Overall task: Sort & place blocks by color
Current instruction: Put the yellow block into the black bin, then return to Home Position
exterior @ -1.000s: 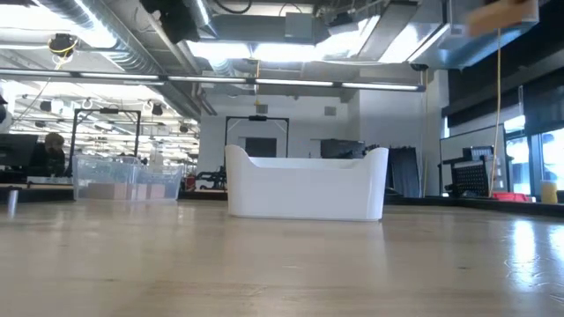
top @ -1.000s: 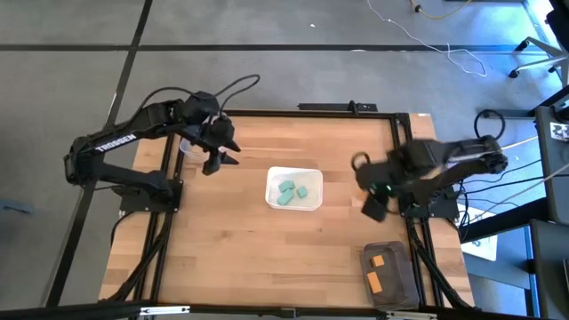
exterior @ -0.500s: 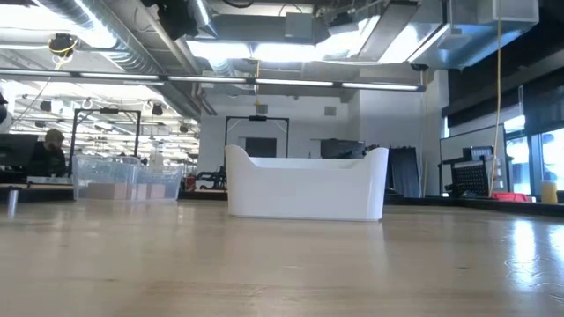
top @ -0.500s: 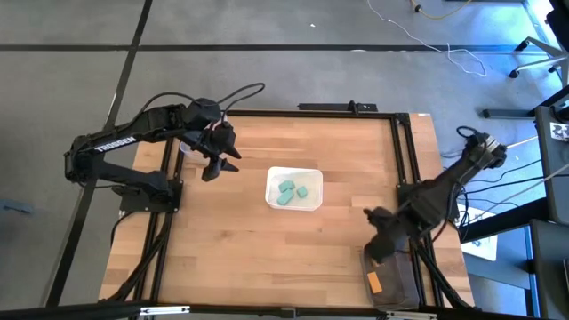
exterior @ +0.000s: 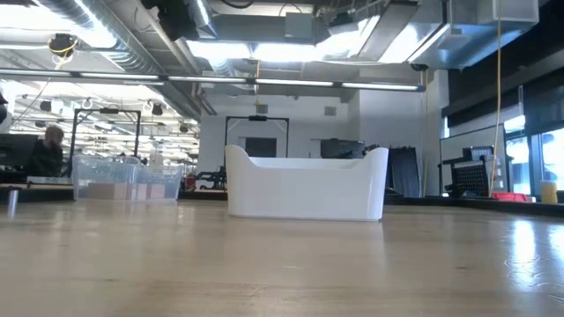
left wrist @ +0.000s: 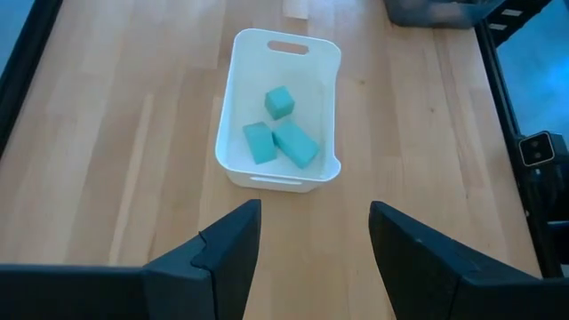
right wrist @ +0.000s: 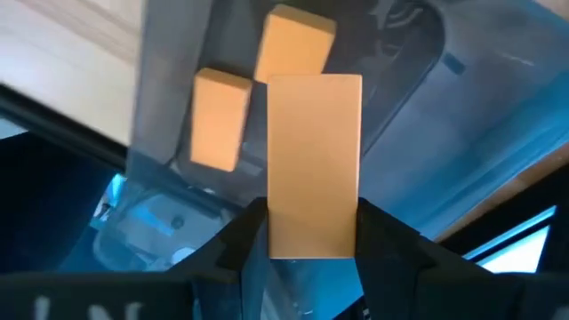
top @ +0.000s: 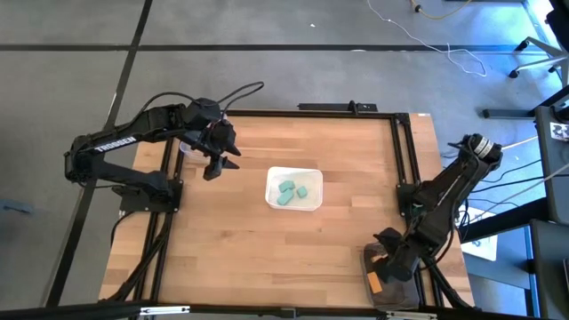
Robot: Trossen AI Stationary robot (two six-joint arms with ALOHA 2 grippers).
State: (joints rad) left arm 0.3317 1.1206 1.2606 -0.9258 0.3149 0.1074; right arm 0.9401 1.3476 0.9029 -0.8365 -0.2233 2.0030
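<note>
Three teal blocks (left wrist: 277, 132) lie in the white tray (top: 313, 203) at the table's middle. A dark-tinted tub (top: 402, 290) at the near right corner holds two orange blocks (right wrist: 219, 118), (right wrist: 296, 44). My right gripper (top: 389, 260) hangs over that tub, shut on a third orange block (right wrist: 313, 151). At the far left, my left gripper (left wrist: 311, 249) stands open above the table with nothing between its fingers, pointing toward the white tray (left wrist: 238, 98). My right gripper pinches the orange block between its two fingers, by its two long sides at the end nearest the gripper (right wrist: 313, 227). The fingers come steeply from above, lying along the block. The block sticks out past the fingertips, clear above the tub's floor (right wrist: 400, 80).
A clear plastic tub (exterior: 123, 179) stands at the table's far left, beside the left arm. The black frame rails (top: 402, 160) run along the table's edges. Bare wood (top: 240, 258) lies between the white tray and the near edge.
My right gripper has swung from the table's right middle toward the near edge, sinking and rolling its wrist, and now hangs over the dark tub with the orange block still between its fingers.
</note>
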